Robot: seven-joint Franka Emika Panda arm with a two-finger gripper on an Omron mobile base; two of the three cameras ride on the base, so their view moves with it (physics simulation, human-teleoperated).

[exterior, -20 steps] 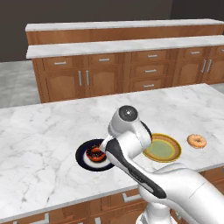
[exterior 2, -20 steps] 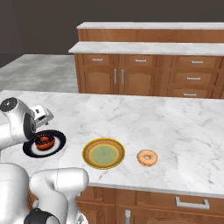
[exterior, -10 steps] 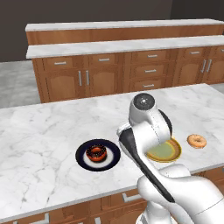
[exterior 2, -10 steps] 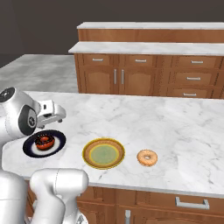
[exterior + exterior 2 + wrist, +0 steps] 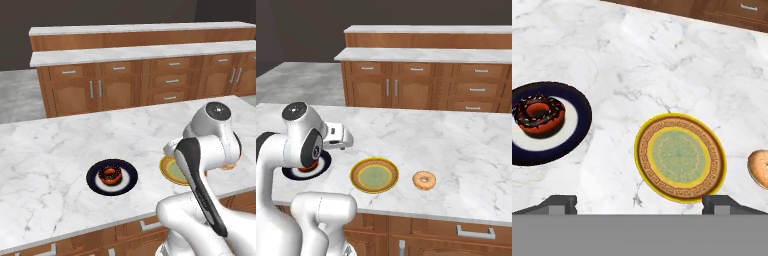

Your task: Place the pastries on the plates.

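Arm has swung off the navy plate (image 5: 112,177) twd the yellow plate (image 5: 374,176); a sec ago the hand was low over the navy plate, now it's up and further along the counter (image 5: 466,135), looking down w/ the yellow plate right of centre, ahead of the right fingertip. Choc doughnut (image 5: 538,114) sits on the navy plate, on the white ring, slightly off-centre. So, by my read, first pastry is done and the arm is heading for the second.

Gripper (image 5: 640,205): fingers spread wide, nothing between them, well above the surface.

Glazed doughnut (image 5: 424,180) lies bare on the counter, near the front edge, just beside the yellow plate on the side away from the navy one, not touching its rim. Yellow plate has nothing on it. Both plates sit along the front edge, apart from each other.

Around: marble counter otherwise bare near the work; wood cabinets (image 5: 145,82) w/ a second countertop run behind, well away. Nothing stands between hand and glazed doughnut. Only snag I'd guess: doughnut is close to the plate rim, so one finger may come down near the rim on the grab.
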